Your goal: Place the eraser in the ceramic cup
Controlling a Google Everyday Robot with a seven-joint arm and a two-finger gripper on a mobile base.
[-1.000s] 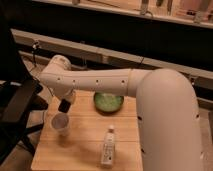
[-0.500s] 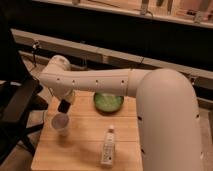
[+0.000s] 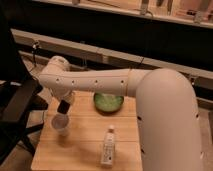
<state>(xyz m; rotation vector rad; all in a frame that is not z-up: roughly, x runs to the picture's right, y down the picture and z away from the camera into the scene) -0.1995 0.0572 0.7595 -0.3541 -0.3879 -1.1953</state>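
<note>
The ceramic cup point(image 3: 61, 123) is a small pale round cup standing on the left part of the wooden table point(image 3: 85, 147). My gripper point(image 3: 63, 107) hangs from the white arm just above the cup's rim. It looks dark at its tip. I cannot make out the eraser on its own; it may be the dark shape at the gripper tip.
A wide green bowl point(image 3: 108, 101) sits at the back middle of the table. A small white bottle point(image 3: 108, 146) lies near the front middle. A black chair point(image 3: 17, 107) stands to the left of the table. A dark counter runs behind.
The gripper has shifted slightly sideways; otherwise nothing has visibly moved.
</note>
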